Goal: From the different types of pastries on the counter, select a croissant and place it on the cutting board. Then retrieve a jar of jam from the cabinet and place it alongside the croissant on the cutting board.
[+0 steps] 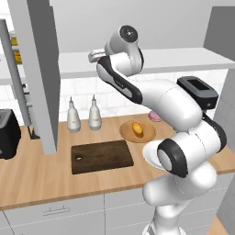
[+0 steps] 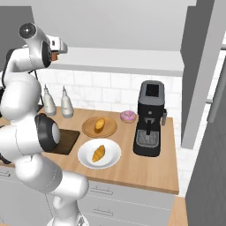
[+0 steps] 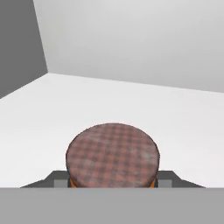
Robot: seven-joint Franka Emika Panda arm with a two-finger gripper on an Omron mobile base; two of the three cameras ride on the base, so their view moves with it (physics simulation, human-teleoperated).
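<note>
The fingers [image 3: 113,183] have closed on the jar of jam [image 3: 112,156] up on the cabinet [image 3: 131,109] shelf. Far below them the cutting board [image 1: 102,156] lies bare, and the croissant [image 2: 99,153] sits on a white plate [image 2: 110,161], so both placements remain

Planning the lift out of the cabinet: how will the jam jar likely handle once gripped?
The jar of jam looks stiff and squat, so probably hard to tip. Its round side could slip or roll if dropped. It stands on the flat cabinet shelf.
</note>
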